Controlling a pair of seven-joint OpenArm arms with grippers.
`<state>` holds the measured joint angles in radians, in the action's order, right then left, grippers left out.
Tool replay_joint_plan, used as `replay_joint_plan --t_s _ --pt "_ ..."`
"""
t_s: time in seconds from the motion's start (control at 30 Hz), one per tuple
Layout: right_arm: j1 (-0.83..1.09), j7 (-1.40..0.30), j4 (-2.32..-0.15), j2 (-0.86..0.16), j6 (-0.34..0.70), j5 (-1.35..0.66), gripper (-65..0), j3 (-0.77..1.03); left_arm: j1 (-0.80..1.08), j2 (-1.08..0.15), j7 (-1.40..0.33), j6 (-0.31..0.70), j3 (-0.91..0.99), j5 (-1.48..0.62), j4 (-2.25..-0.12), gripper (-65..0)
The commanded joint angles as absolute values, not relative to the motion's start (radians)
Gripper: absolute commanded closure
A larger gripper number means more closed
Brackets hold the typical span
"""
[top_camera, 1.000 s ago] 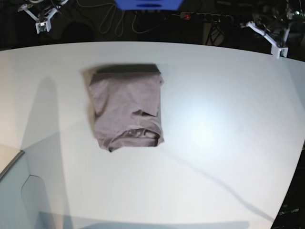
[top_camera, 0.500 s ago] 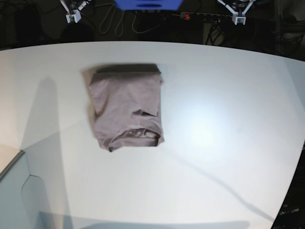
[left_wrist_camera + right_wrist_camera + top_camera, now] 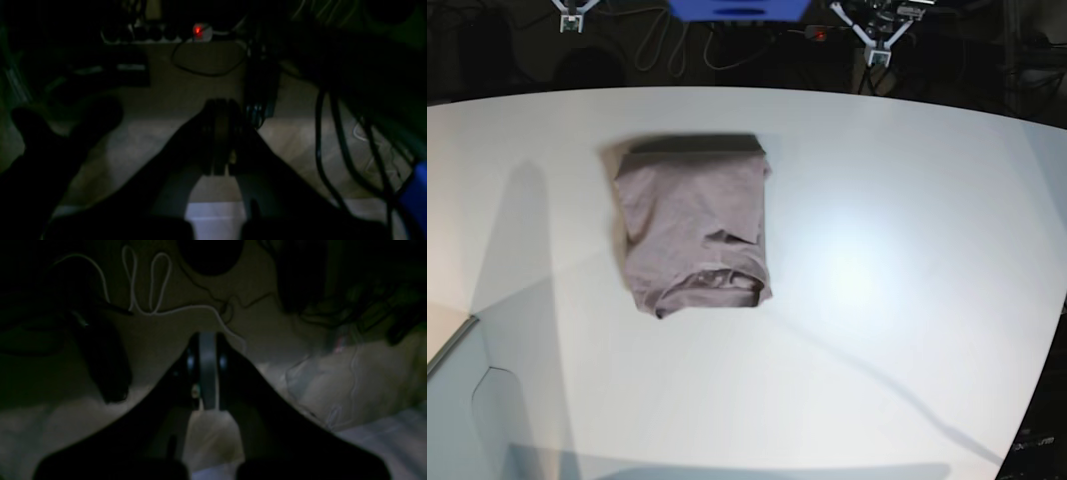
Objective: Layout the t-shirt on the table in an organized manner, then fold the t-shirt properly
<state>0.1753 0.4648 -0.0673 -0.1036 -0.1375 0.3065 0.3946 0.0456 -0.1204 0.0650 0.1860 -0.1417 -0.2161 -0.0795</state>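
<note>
Our left gripper (image 3: pixel 218 133) is clenched on nothing, its fingers pressed together above a dim floor strewn with black cables (image 3: pixel 328 150), a red-lit power strip (image 3: pixel 198 30) beyond. Our right gripper (image 3: pixel 206 370) is likewise clenched and empty, with a looped white cord (image 3: pixel 150 290) on the floor past it. In the base view both grippers sit beyond the far edge of the table (image 3: pixel 907 300). The t-shirt (image 3: pixel 692 225) lies folded into a compact rectangle on the table's left-centre, well apart from both.
</note>
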Motion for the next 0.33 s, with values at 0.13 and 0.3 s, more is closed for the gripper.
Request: replay_joint_plan --t_s 0.13,0.3 --pt "0.151 0.45 -0.067 -0.048 -0.254 0.303 0.0 0.358 0.048 -0.11 0.038 0.157 -0.14 -0.274 -0.074 -0.1" --pt "0.137 0.44 -0.067 -0.021 -0.311 0.303 0.0 0.331 0.048 -0.084 0.042 0.102 -0.147 -0.283 -0.076 -0.1"
